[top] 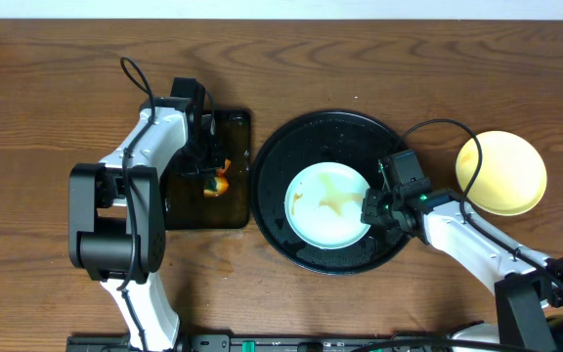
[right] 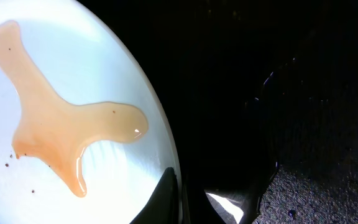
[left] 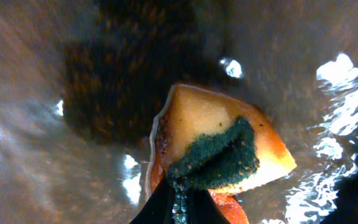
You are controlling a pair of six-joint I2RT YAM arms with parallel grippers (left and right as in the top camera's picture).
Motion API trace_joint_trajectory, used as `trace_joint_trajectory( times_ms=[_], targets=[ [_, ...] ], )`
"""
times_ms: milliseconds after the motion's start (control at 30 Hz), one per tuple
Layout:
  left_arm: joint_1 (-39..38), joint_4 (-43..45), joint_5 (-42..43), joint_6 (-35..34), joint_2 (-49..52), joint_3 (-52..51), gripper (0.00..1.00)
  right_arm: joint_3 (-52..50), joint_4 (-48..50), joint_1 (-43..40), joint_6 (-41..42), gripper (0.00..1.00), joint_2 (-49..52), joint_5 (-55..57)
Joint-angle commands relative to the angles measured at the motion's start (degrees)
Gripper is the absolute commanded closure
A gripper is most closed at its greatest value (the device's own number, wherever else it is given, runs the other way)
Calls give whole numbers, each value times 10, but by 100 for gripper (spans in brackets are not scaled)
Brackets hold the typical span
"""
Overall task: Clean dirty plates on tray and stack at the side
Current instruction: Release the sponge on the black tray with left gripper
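So the job looks to be mid-way: the yellow plate (top: 501, 173) sits on the bare table (top: 47, 78) just right of the round black tray (top: 272, 161), with no smear visible from above. The pale mint plate (top: 325, 223) lies inside that tray with a brown sauce smear (right: 55, 130) across its middle. Only one mint plate can be made out.

The right gripper (top: 374, 207) is at that plate's right rim. In the wrist view one finger (right: 166, 193) lies over the rim and the other sits below it, so it looks clamped on the plate to steady it.

The left gripper (left: 180, 208) is over the small rectangular tray (top: 235, 207) to the left, fingers pinched on the near edge of the yellow-and-green sponge (left: 216, 143).

Best guess at the step: sponge picked up, wiping next. That means carrying the sponge right, over to the smear, and scrubbing while the right side holds the rim firm so the plate doesn't skate on the glossy tray.

No brand, label or writing is readable anywhere.
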Motion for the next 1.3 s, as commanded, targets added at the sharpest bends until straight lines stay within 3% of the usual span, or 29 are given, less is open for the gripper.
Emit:
trace_joint_trajectory(
  times_ms=[0,67,167,367,433,533,700,1033,1267],
  targets=[
    [8,-10,58,61,16,-8,93,-6,-12,2,2,99,13,30],
    [8,-10,73,72,12,-8,93,-6,-12,2,2,99,13,30],
    [8,-10,18,31,5,-5,87,-6,-11,2,2,99,13,31],
    [8,-10,-5,11,-46,-4,43,-6,-11,2,2,99,13,34],
    [8,-10,-5,11,-70,-4,33,-6,-7,2,2,99,13,40],
    [8,-11,-5,11,-103,-4,26,-6,16,2,-8,99,13,41],
    [8,-25,-5,9,-138,-4,22,-4,57,2,-55,99,13,41],
    [8,-56,-5,9,-142,-4,22,46,39,2,-146,99,-47,33],
    [8,-56,-5,9,-142,-4,22,55,9,2,-196,99,-125,148]
  ],
)
